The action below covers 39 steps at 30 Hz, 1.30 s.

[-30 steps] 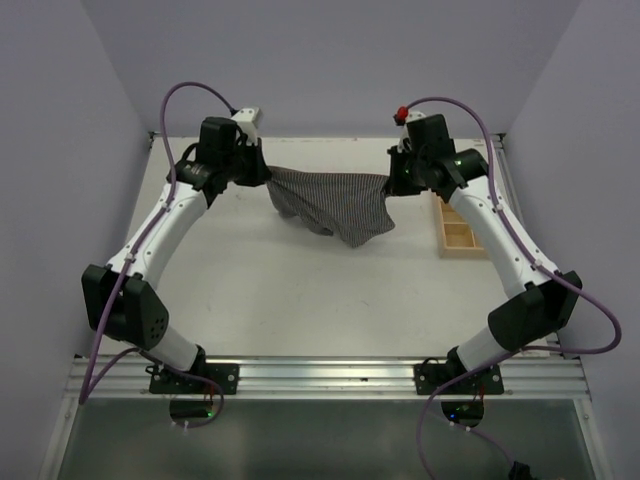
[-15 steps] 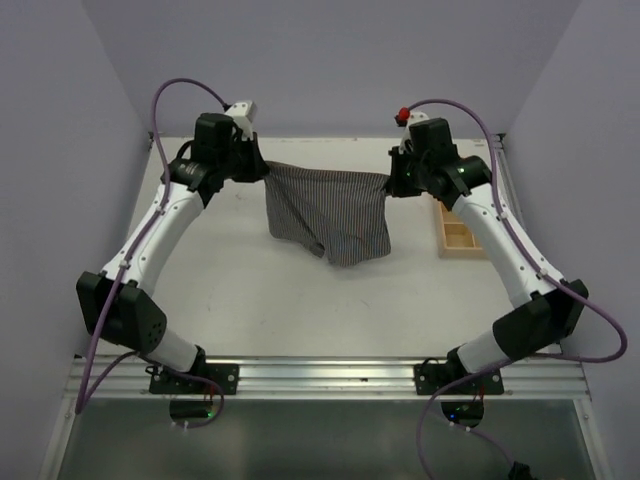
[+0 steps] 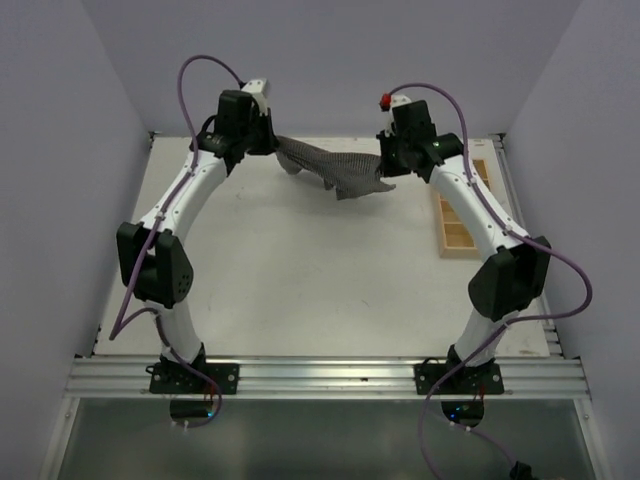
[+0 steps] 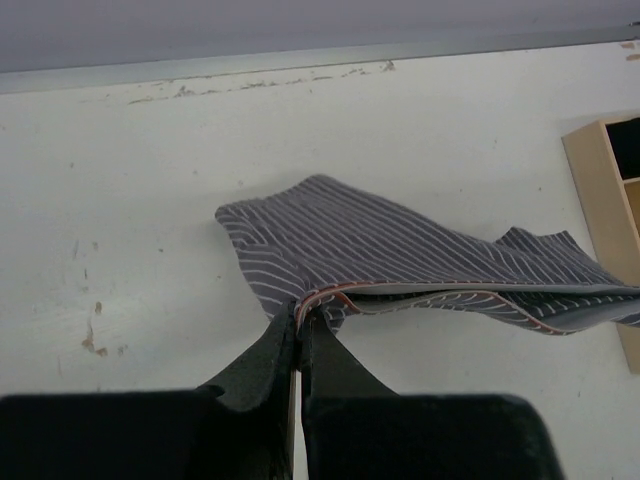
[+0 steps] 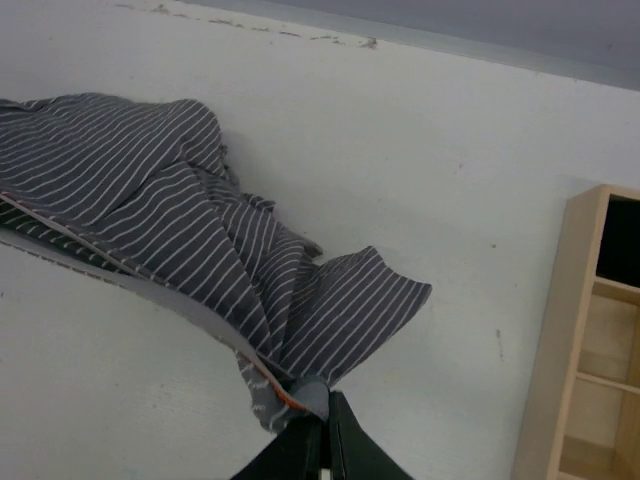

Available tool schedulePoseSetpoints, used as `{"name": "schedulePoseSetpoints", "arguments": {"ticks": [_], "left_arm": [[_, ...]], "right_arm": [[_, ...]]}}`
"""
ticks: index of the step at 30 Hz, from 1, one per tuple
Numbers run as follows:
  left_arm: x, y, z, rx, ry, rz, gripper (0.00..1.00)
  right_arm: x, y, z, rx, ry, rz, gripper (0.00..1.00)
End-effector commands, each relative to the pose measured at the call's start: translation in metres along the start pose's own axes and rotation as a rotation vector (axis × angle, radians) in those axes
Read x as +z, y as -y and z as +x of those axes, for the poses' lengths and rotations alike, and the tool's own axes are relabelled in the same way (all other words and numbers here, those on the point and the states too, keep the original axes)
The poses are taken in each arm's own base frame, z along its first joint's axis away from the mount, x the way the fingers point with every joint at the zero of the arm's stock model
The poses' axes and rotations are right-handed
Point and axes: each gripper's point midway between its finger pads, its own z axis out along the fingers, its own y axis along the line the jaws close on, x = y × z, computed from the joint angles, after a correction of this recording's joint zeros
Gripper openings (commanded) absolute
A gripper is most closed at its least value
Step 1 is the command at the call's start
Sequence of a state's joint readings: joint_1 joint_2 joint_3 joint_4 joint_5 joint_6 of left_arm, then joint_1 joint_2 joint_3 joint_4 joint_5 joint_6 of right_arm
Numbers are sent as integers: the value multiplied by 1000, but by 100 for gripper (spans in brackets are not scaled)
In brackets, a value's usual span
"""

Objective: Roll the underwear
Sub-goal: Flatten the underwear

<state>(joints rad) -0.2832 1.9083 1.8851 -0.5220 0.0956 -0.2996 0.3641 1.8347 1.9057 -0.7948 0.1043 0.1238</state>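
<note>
Underwear (image 3: pixel 335 168), seen from above: strung between the two arms over the far end of the table (image 3: pixel 300 280), sagging and bunched in the middle rather than laid flat. Pinched at one end by the left gripper (image 3: pixel 272 143) and at the other by the right gripper (image 3: pixel 383 168), each clamped onto the cloth. Cannot tell from up here whether the lowest fold touches the table. Off to the right, beside the right arm, a wooden tray (image 3: pixel 462 225) with compartments, apart from the garment.

From the left wrist: left gripper (image 4: pixel 298 322) squeezed narrow on a corner of the edging, with no gap showing between the fingers. Striped underwear (image 4: pixel 400 260) running away to the right in loose, doubled layers, its gripped edge held well above the white table. Corner of the wooden tray (image 4: pixel 605 170) at the right edge.

From the right wrist: right gripper (image 5: pixel 322 425) likewise nipped tight on a gathered corner of the underwear (image 5: pixel 150 190), which fans out to the left in crumpled folds. Wooden tray (image 5: pixel 590 350) just to the right, not touching.

Judged from all three: barely begun. Garment lifted and held at two corners, but not spread smooth, not folded, and with no roll started. Laying flat, tidying the folds and rolling into a bundle all seem yet to be done.
</note>
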Motion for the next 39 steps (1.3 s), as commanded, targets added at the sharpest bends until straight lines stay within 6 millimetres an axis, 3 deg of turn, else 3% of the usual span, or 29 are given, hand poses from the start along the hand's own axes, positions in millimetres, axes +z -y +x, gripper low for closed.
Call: {"name": "schedulePoseSetpoints", "arguments": {"ticks": [1,2,3,4,5,6,7,9,10,13,14,15,16,20,21,22,25,26,28,30,31,32,34,39], "left_arm": [[-23,-11,14,6,45,-22,0],[-24,-14,30,5,29,-21,0],[-37,-13,29,4,71,-10,0],[-31,-26,82,-6,-23,-30,0],[-40,-26,93,-14,-24,-19,0],[-41,-27,106,-21,-27,-13,0],[-41,-36,152,-37,-109,-23,0],[-49,-37,178,-60,-128,-6,0],[-53,-45,211,-74,-187,-24,0],[-67,-55,243,-90,-231,-57,9],[-72,-57,243,-86,-221,-72,14],[-77,-59,248,-85,-232,-85,27],[-81,-63,251,-84,-235,-101,29],[-98,-61,218,-81,-130,-121,34],[-99,-58,208,-87,-102,-115,41],[-99,-54,195,-93,-65,-100,43],[-88,-31,178,-98,-52,14,46],[-77,-28,189,-110,-104,35,46],[-65,-26,190,-113,-133,54,45],[-47,-26,209,-97,-209,74,45],[-40,-28,205,-88,-217,65,44],[-28,-41,219,-77,-275,5,44],[-20,-45,215,-48,-312,-13,45],[-7,-49,223,-31,-379,-26,48]], "right_arm": [[-25,-21,34,-50,-22,-108,0],[-24,-24,50,-45,-43,-119,0],[-11,-24,89,-42,-106,-119,0],[-9,-31,108,-24,-134,-145,0],[-15,-35,120,-18,-138,-167,0],[-7,-34,155,-13,-197,-165,0],[-7,-39,170,8,-220,-170,2],[-9,-47,206,14,-272,-216,15],[-10,-50,215,15,-284,-215,20],[-25,-68,230,25,-290,-282,34],[-30,-73,232,34,-290,-297,39],[-38,-72,231,42,-282,-298,42],[-42,-71,228,51,-275,-295,44],[-61,-74,212,95,-228,-317,49],[-63,-78,210,108,-213,-340,50],[-63,-80,208,126,-201,-346,50],[-53,-79,211,130,-213,-324,51],[-44,-78,218,123,-248,-307,51],[-30,-75,218,120,-262,-269,50],[-12,-71,220,119,-301,-209,49],[-5,-62,219,124,-308,-141,47],[8,-55,229,122,-362,-72,47],[9,-42,223,132,-399,39,48],[7,-34,225,143,-432,105,49]]}}
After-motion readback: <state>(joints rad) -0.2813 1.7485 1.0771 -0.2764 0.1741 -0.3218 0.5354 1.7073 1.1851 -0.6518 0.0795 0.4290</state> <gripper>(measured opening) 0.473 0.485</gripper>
